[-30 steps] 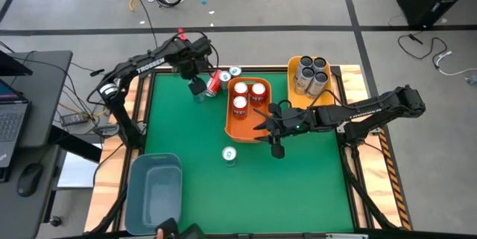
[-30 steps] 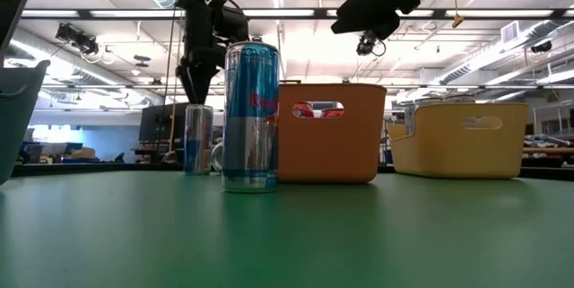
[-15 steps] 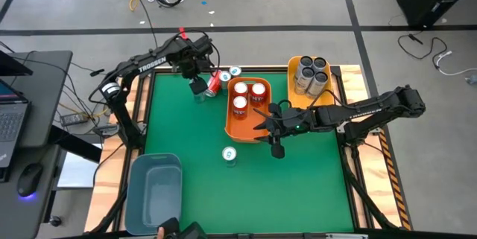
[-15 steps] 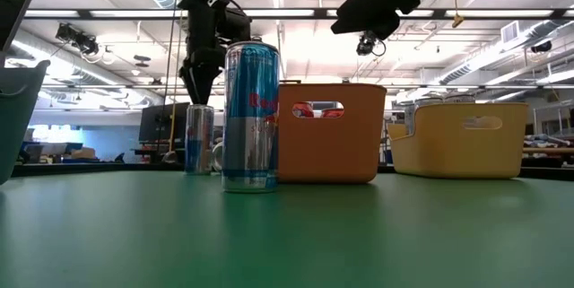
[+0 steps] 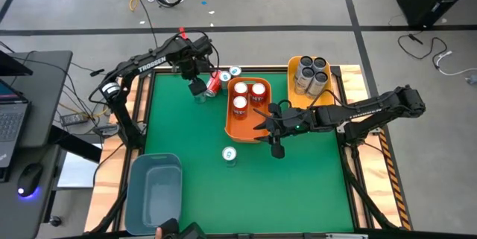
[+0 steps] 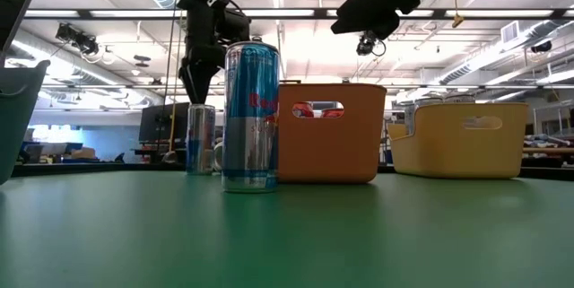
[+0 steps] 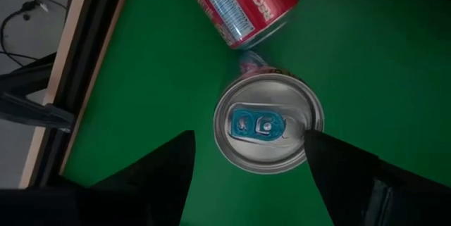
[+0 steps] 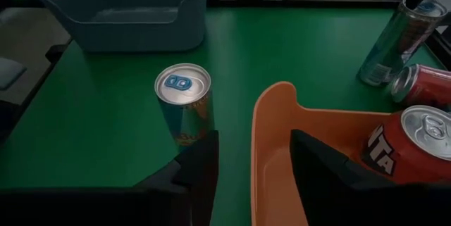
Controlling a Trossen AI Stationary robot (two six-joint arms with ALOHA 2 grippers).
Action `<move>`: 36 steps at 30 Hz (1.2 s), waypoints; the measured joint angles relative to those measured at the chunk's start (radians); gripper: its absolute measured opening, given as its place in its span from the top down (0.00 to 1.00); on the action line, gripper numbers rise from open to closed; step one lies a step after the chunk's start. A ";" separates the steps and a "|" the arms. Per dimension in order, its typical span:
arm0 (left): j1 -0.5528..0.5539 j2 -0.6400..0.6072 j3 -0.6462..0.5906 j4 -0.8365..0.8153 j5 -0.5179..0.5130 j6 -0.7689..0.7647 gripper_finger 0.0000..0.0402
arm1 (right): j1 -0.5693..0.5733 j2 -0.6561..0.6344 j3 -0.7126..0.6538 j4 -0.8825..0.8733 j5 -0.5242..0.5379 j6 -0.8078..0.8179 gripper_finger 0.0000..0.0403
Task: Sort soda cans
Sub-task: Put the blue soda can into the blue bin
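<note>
Right gripper [image 8: 250, 159] sat with both dark fingers [image 8: 194, 162] parted, straddling the near wall of the orange plastic bin [image 8: 271, 155]. A red soda can [image 8: 405, 141] stood inside it. Just ahead of one finger stood an upright teal-blue can with silver top [image 8: 184, 106]. Farther ahead lay the blue-grey plastic bin [image 8: 130, 11]. Beyond the orange bin, another slim teal-blue can [image 8: 391, 43] stood beside a toppled red can [image 8: 423, 82].

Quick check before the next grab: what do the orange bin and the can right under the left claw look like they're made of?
Orange bin: probably moulded plastic, matte, one even colour with a smooth rounded rim. Can under the open left claw: looks like metal, likely aluminium, with a bright brushed silver lid, a rolled rim and a blue pull tab.
</note>
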 joint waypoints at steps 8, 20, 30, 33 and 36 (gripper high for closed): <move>0.000 -0.005 0.000 0.033 -0.014 0.015 0.32 | -0.001 0.000 0.000 0.000 0.003 -0.001 0.60; 0.006 -0.182 -0.067 0.256 0.106 0.052 0.42 | -0.023 0.016 0.001 0.145 0.011 -0.018 0.60; 0.032 -0.502 -0.460 0.654 0.198 0.062 0.61 | -0.063 0.212 0.014 0.416 0.007 -0.019 0.60; 0.029 -0.613 -0.591 0.793 0.275 0.038 0.67 | -0.052 0.261 0.014 0.451 -0.006 0.016 0.58; 0.019 -0.714 -0.705 0.949 0.362 0.015 0.73 | -0.018 0.306 0.015 0.514 -0.031 0.042 0.52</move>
